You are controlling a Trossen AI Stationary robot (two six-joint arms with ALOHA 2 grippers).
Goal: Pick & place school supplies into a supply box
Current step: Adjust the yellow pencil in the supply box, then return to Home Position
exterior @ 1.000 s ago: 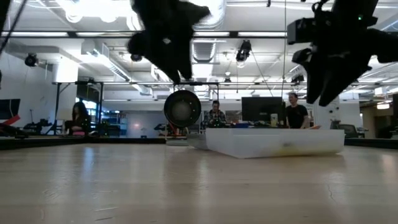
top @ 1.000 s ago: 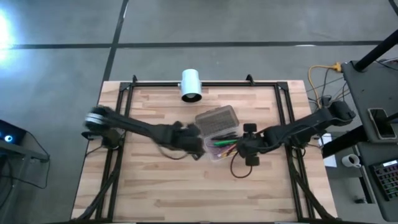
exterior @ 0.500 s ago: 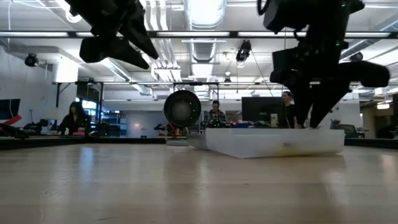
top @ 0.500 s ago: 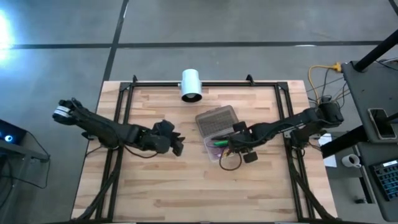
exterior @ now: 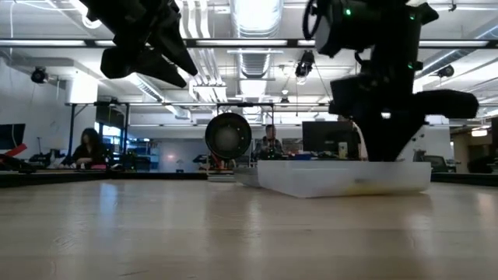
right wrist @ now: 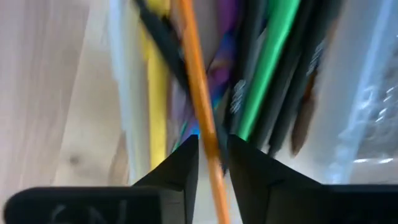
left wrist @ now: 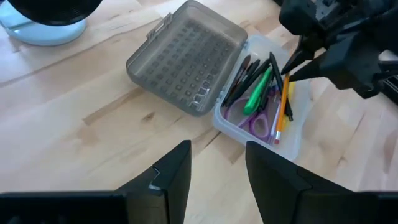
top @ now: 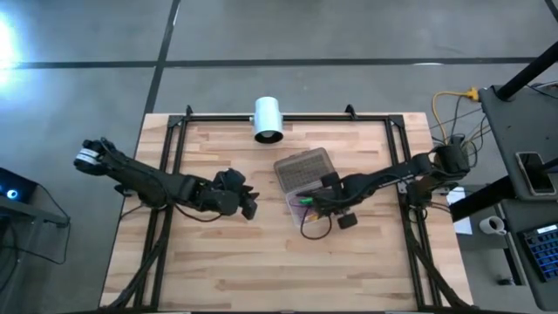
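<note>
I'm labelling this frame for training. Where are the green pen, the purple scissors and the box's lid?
green pen (left wrist: pixel 258 92): left wrist view, middle of its barrel.
purple scissors (left wrist: pixel 259 124): left wrist view, on a handle loop.
lid (left wrist: pixel 186 59): left wrist view, centre of its textured inner face.

Right gripper (right wrist: pixel 211 163) close above supply box (right wrist: pixel 367 99), 2 dark fingers (right wrist: pixel 177 168) at frame edge with narrow gap between them. Orange pencil (right wrist: pixel 200 106) runs through that gap, not yet gripped, crossing diagonally over other supplies. Yellow pencil (right wrist: pixel 157 93) lies beside it, near box's clear wall. Green pen (right wrist: pixel 268 65) and several dark pens (right wrist: pixel 311 68) lie side by side. Purple scissors (right wrist: pixel 221 53) partly hidden beneath pencils. Light wood worktop (right wrist: pixel 50 93) beside box.
</note>
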